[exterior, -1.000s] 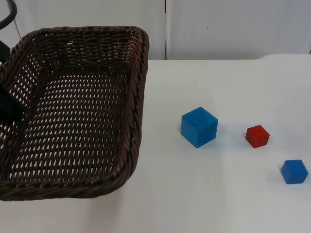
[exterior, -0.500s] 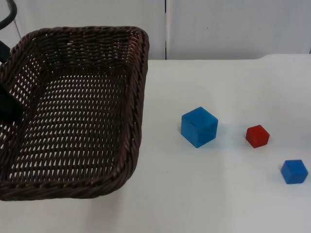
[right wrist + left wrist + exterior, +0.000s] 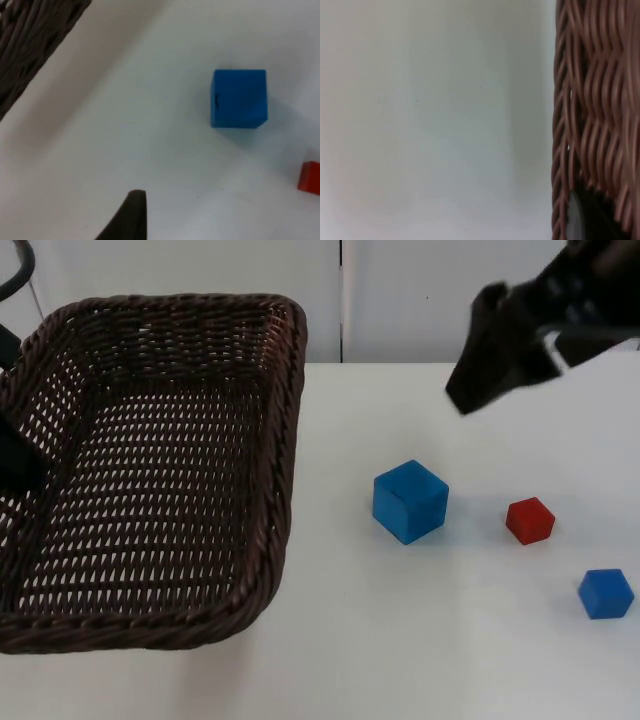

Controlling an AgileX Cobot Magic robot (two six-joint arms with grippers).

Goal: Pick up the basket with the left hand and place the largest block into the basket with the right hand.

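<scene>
The brown wicker basket [image 3: 290,440] hangs tilted over the table's left side, and my left gripper [image 3: 15,465] is shut on its left rim. That rim's weave [image 3: 595,100] is close up in the left wrist view. The largest block, a blue cube [image 3: 410,501], rests on the white table right of the basket. My right gripper [image 3: 480,380] hovers, blurred by motion, above and behind this cube, well apart from it. In the right wrist view the blue cube [image 3: 239,98] lies ahead, with the basket's edge [image 3: 30,35] off to one side.
A small red block [image 3: 529,520] sits right of the big blue cube and shows as a red edge [image 3: 310,176] in the right wrist view. A smaller blue block [image 3: 605,593] lies near the table's right front. The grey partition wall [image 3: 420,300] closes the back.
The right arm has swung in from the upper right and now hangs over the table behind the blocks. The basket and the blocks have not moved.
</scene>
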